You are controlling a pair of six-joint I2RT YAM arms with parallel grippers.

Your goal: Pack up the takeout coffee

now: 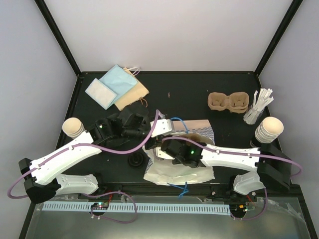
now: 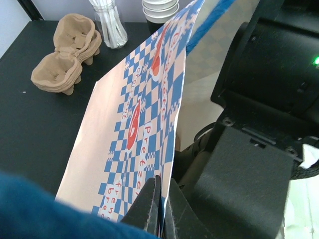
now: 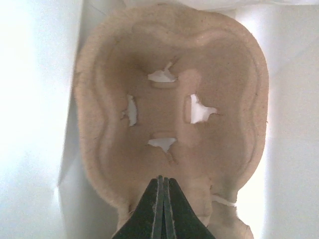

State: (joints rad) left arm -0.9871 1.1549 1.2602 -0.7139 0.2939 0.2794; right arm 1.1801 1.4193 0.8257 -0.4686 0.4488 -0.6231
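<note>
Two claws: both clamped shut.
L gripper (image 2: 160,209): edge of blue-checked paper bag (image 2: 144,114) is pinched.
R gripper (image 3: 160,199): nothing is gripped, fingers over brown moulded-pulp cup tray (image 3: 169,114) inside bag.

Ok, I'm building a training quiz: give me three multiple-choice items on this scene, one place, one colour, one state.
1. Where is the clear jar of white stir sticks? A back right, beside the stack of brown pulp trays; B front left; C front centre.
2. The printed paper bag has checks that are: A green; B blue; C black.
3. The right gripper is: A open; B holding a cup; C shut and empty over the brown moulded-pulp cup tray.
Key: 1A, top view shows them side by side; 2B, blue squares in left wrist view; 3C, it is shut over the tray with nothing between its fingers.
</note>
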